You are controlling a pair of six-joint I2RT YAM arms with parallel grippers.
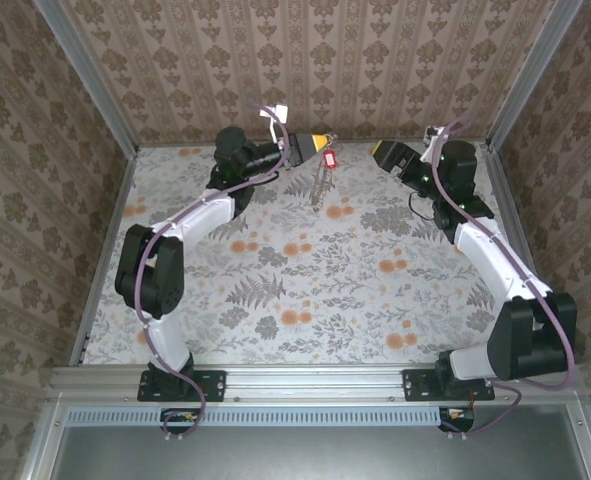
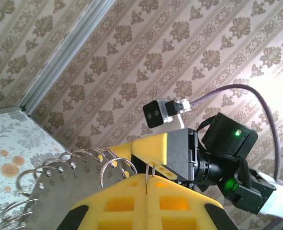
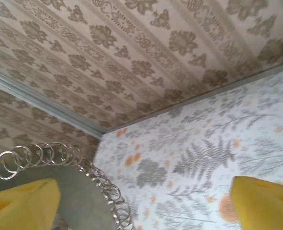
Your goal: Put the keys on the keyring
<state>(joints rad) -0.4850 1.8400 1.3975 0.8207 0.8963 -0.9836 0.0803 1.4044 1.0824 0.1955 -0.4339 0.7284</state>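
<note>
Left gripper [image 2: 147, 187]: yellow fingers [image 2: 107, 213] are pressing flat together, pinching a thin wire loop of the keyring [image 2: 45, 191] at their tips.
Keyring position: a grey plate fringed with small split rings is hanging off the left gripper at the far edge of the table [image 1: 205, 300], between the 2 grippers.
Keyring axis: in the top view its length is running from the far wall [image 1: 305, 70] toward the near edge.
Right gripper [image 3: 143, 194]: jaws are standing wide with nothing between them, and the ring fringe is showing past its left finger.
Key [image 1: 328, 158]: the red head is sitting just beside the left fingertips, on the right gripper's side. The shaft is too small to tell which way it is pointing or whether it is threaded.
Deciding relation: the key is lying to the left of the right gripper, close to the held wire. The right arm is the free one, so it is probably the one doing the feeding.
Risk: the ring is dangling from 1 pinch, so a touch is likely to set it swinging.
</note>
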